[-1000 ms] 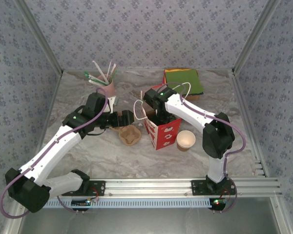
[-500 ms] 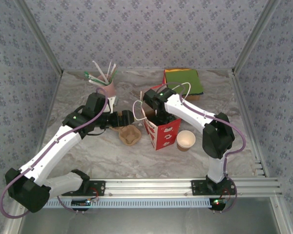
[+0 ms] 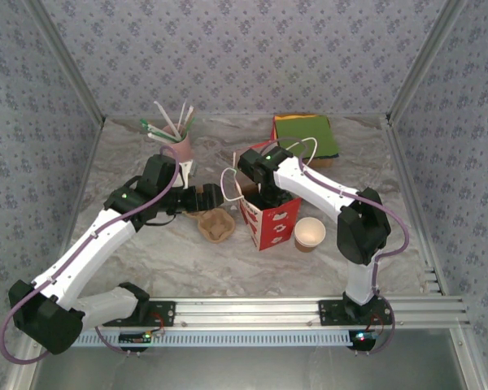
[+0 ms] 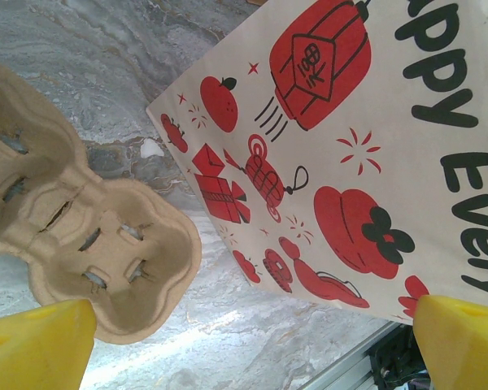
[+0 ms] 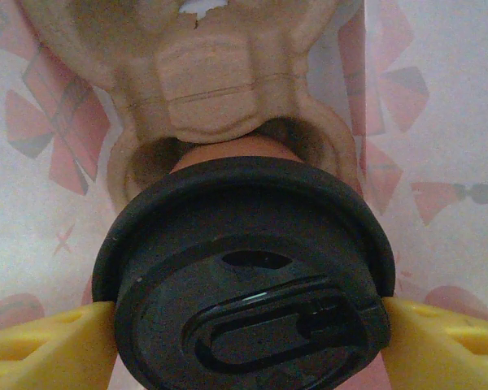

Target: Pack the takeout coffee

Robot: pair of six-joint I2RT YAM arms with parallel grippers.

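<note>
The marble table (image 3: 146, 252) carries a red-and-white paper bag (image 3: 270, 223) standing upright at its centre, mouth open to the top so that it can be loaded from above. The left gripper (image 3: 215, 196) hovers just beside the bag's left wall, jaws spread wide and holding nothing, probably placed to steady the bag if it shifts. An empty cup carrier (image 3: 216, 226) lies on the table near that gripper, and a lidless cup (image 3: 310, 234) stands to the bag's right. The right gripper (image 3: 257, 197) reaches down into the bag's mouth. Inside the bag the takeout coffee (image 5: 228, 150) stands upright, its brown body at a well of a pulp tray (image 5: 203, 81), which would keep it from tipping; whether it is fully seated cannot be told. The yellow fingers (image 5: 45, 341) press on opposite sides of the black lid (image 5: 244, 317), pinching the cup at its widest, stiffest ring.
</note>
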